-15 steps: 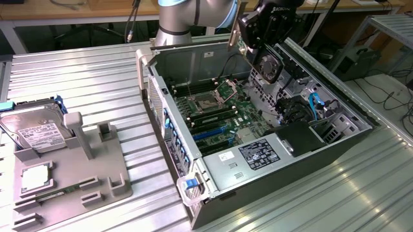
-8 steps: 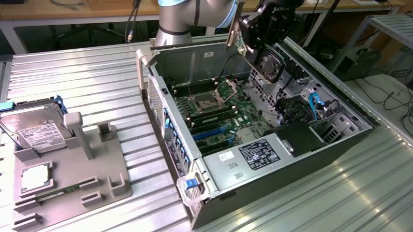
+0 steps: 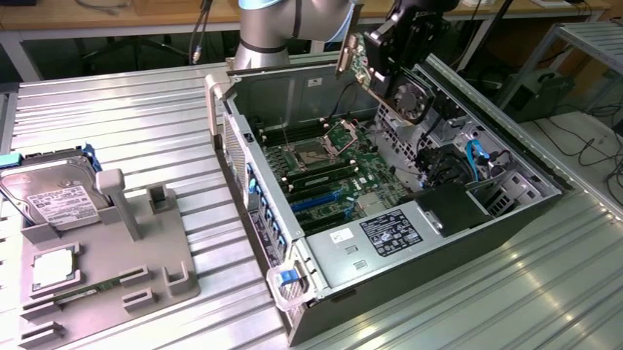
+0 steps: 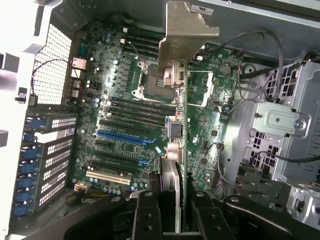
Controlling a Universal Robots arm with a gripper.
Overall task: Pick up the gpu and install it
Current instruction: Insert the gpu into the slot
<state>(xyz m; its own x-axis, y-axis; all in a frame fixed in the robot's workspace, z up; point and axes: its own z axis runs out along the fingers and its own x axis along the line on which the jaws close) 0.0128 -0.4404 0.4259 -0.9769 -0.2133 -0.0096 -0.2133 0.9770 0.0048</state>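
In the wrist view the gpu (image 4: 176, 127) is seen edge-on, so both of its faces are hidden, and a strip of the motherboard (image 4: 125, 100) is covered behind it. The claw (image 4: 177, 215) is cut off at the edge of that view. In the exterior view the arm (image 3: 282, 25) is cropped at the top, and the print on the hard drive (image 3: 54, 197) label cannot be read.

A ribbed metal table (image 3: 127, 117) carries an open computer case (image 3: 438, 292) and, beside it, a grey parts holder (image 3: 146, 248).
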